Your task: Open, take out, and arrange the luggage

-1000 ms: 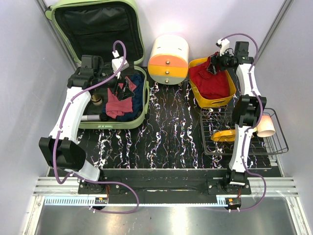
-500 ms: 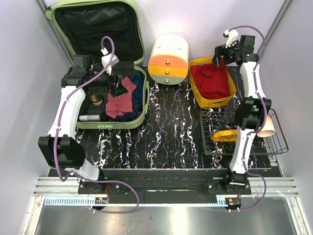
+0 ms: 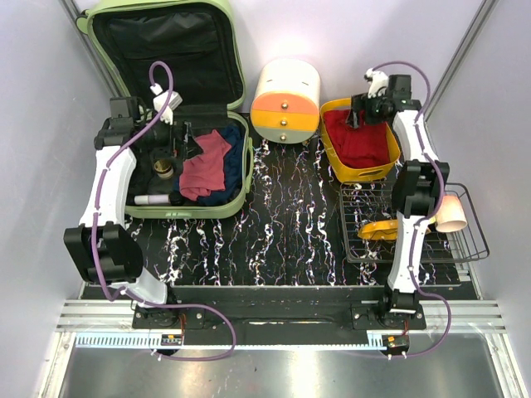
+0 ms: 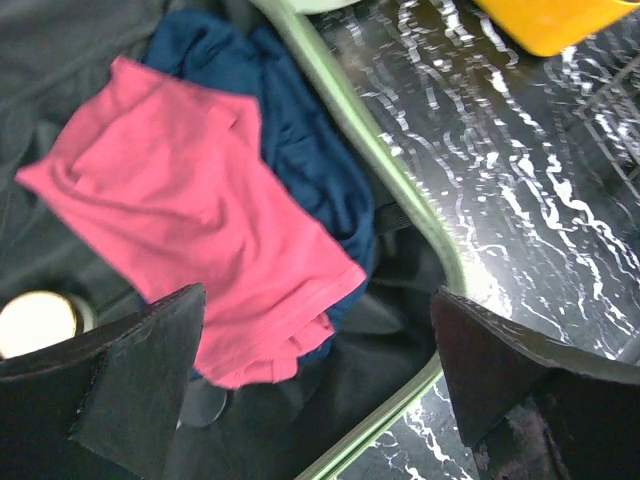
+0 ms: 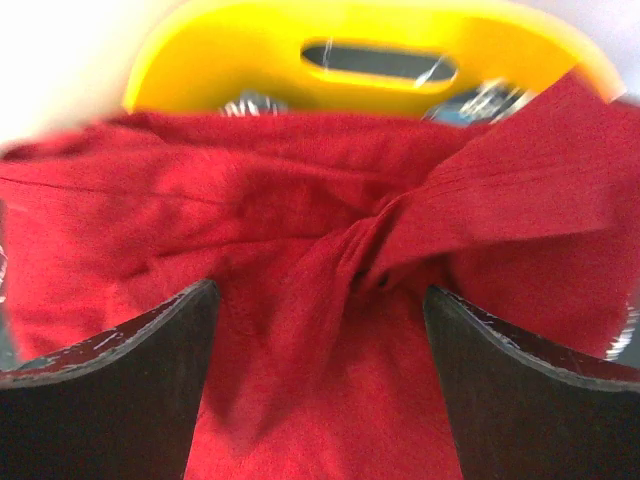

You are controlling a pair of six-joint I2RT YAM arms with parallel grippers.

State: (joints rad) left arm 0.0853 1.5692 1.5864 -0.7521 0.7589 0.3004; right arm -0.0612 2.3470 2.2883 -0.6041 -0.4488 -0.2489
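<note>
Nearest the bases, by your right arm, the wire rack [image 3: 415,249] holds an orange item [image 3: 377,230]. Further out on the left, the luggage [image 3: 191,75] lies unzipped with its lid propped back, probably so you can reach straight down. Your left gripper [image 4: 318,335] hangs over it, jaws spread wide, holding nothing. Its wrist view shows a pink shirt [image 4: 190,210] overlapping a navy garment [image 4: 300,140] beside a cream-lidded jar [image 4: 35,322], detail the overhead only hints at. Farthest, your right gripper [image 5: 318,330] gapes empty above red cloth [image 5: 300,240] in the yellow bin [image 5: 380,30], likely where unpacked clothes go
</note>
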